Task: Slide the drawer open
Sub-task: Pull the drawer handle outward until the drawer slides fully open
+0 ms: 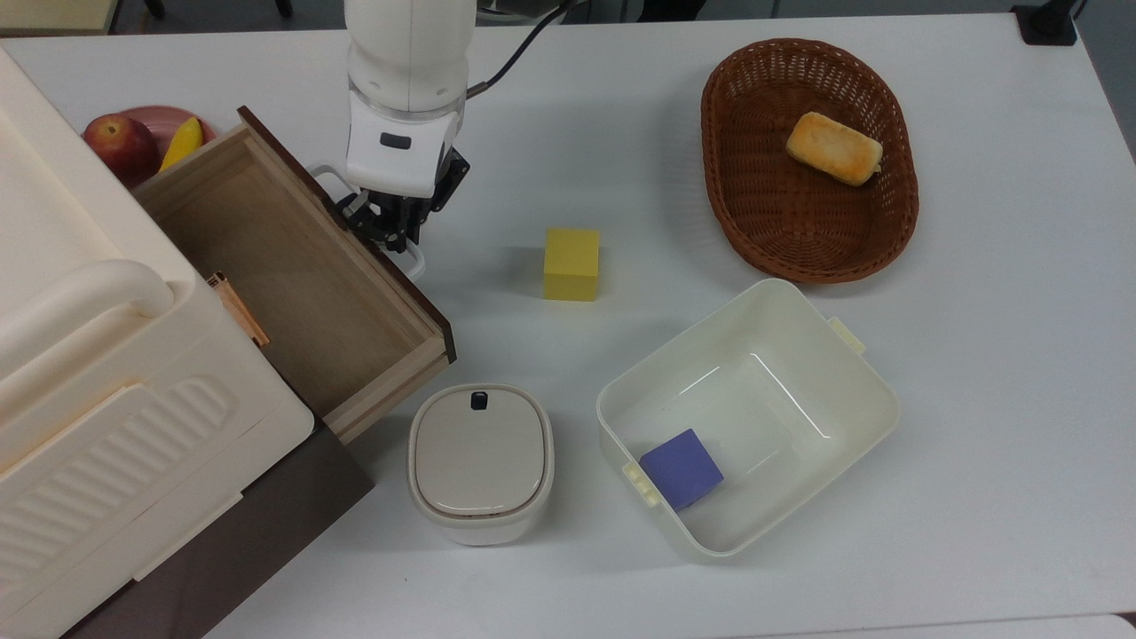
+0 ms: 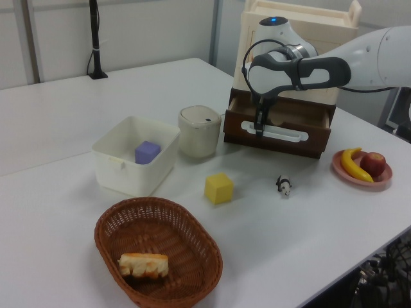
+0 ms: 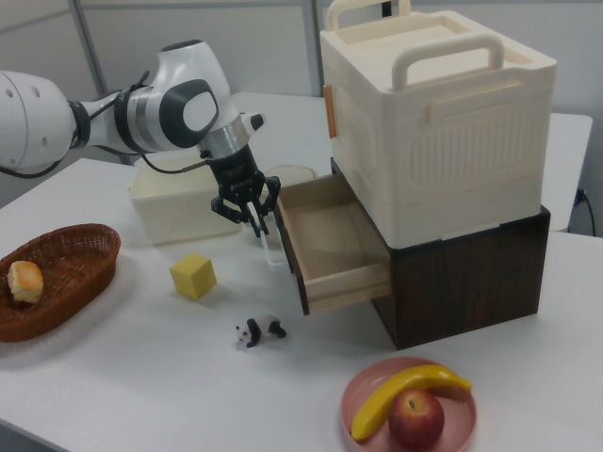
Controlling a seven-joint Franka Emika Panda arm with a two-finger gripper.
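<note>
1. Gripping the white loop handle (image 1: 410, 257), the end effector (image 1: 390, 224) sits at the drawer's dark front panel; its fingers are drawn narrow around the handle bar, as the right view suggests.
2. In the top view the drawer (image 1: 293, 275) stands well out of the dark brown base (image 1: 248, 541) beneath the cream cabinet (image 1: 98, 355), with most of its light-wood floor exposed and nothing visible inside.
3. Seen in the right view, the drawer (image 3: 330, 240) overhangs the bench (image 3: 141, 395), its front panel well clear of the base.
4. My judgement: the opening is largely done. How much travel remains cannot be told, since the drawer's rear is hidden under the cabinet.
5. What seems left is a short further pull, if any, then letting go of the handle and backing away.
6. Just beside the drawer's near corner in the top view stands the lidded tub (image 1: 480, 461); the yellow block (image 1: 571, 264) lies well apart, in the top view's right of the end effector.
</note>
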